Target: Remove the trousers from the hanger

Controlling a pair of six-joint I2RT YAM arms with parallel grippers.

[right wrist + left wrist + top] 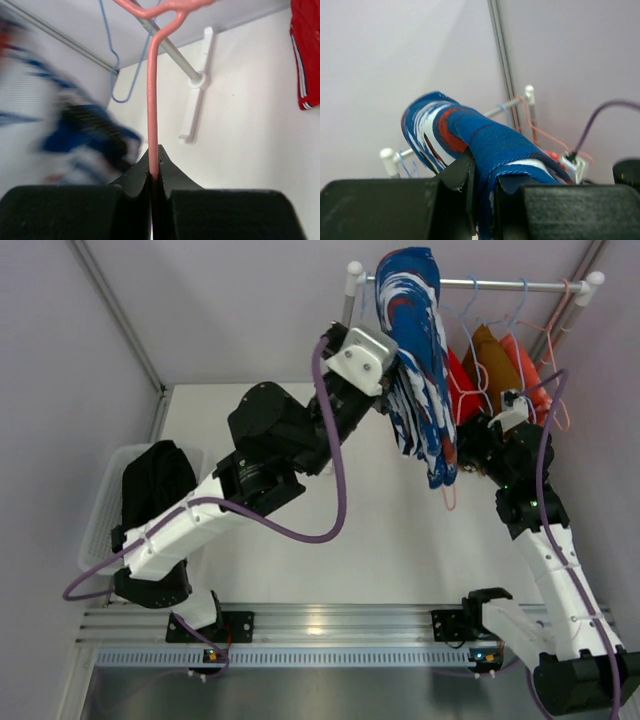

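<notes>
From above, the blue trousers (420, 370) hang from my left end effector near the left end of the rail, with the red pair (458, 380) just beside them and the black pair (155, 480) in the basket (95, 530) at the left edge. At my left wrist, my left end effector (482, 195) is clamped on a fold of the blue trousers. At my right wrist, my right end effector (154, 170) is pinched shut on the pink hanger (152, 100), with the blue trousers blurred to its left.
</notes>
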